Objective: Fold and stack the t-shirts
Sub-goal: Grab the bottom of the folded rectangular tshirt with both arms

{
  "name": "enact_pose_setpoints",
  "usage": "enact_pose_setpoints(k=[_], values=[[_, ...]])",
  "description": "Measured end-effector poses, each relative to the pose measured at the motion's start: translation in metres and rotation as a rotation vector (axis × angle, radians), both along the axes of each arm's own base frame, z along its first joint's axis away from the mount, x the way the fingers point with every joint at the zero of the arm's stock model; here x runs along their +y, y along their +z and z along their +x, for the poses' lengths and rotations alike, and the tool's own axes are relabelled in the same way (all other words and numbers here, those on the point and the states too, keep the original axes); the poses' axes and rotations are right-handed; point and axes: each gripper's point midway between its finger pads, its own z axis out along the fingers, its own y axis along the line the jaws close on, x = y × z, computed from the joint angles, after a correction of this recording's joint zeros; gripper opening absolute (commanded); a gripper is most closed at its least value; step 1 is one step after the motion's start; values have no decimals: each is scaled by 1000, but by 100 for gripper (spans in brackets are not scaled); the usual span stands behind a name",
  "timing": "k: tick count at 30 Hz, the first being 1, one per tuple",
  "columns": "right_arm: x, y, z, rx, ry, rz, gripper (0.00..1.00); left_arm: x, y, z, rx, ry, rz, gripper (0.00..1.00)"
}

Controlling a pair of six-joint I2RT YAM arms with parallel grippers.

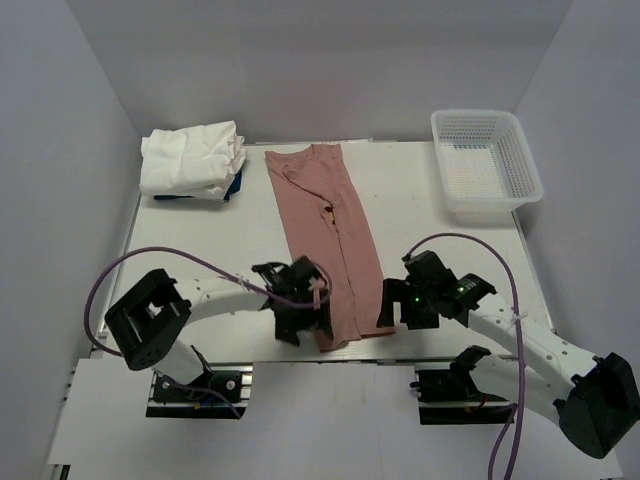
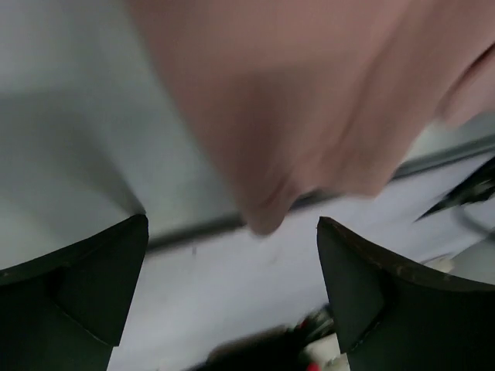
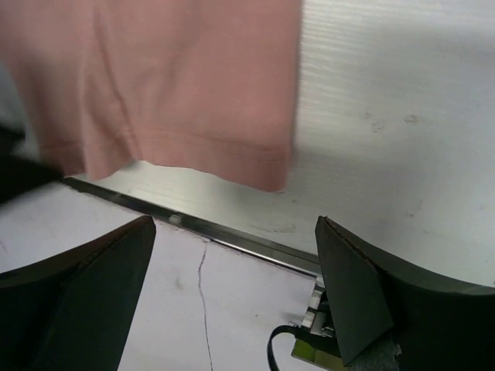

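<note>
I have both grippers at the near edge of the table [image 1: 420, 200], jaws spread wide and empty: left gripper [image 1: 305, 322] at the pink t-shirt [image 1: 325, 235]'s near-left corner, right gripper [image 1: 395, 310] just off its near-right. Only my wrist cameras show the hem reaching the metal edge strip [image 3: 193, 226]; the left one is too blurred to judge contact. Overhead, the shirt lies as a long strip mid-table; beyond it, white t-shirts [image 1: 192, 158] stacked far left, mesh basket [image 1: 487, 165] far right

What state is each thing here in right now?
pink shirt, folded into a long strip, flat on the table.
white shirts, piled at the far left corner.
basket, upright, looks empty.
left gripper, jaws open, holding nothing.
right gripper, jaws open, holding nothing.
</note>
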Motion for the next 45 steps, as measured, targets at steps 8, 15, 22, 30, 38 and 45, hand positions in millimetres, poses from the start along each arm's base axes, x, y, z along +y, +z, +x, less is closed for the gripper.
enact_pose_setpoints(k=[8,15,22,30,38,45], values=[[-3,-15,-4,39,-8,10,90,-3,-10,-49,83,-56,168,71],[0,-16,-3,28,28,21,90,2,-18,-41,79,12,218,59],[-3,-32,-3,56,69,-21,90,3,-19,-30,41,60,193,26],[-4,-49,3,57,131,-71,37,-14,-20,-27,37,9,159,0],[-2,-55,2,25,161,-41,0,-14,-16,-32,41,9,156,0],[6,-31,-20,33,210,62,0,8,4,-48,68,76,185,0]])
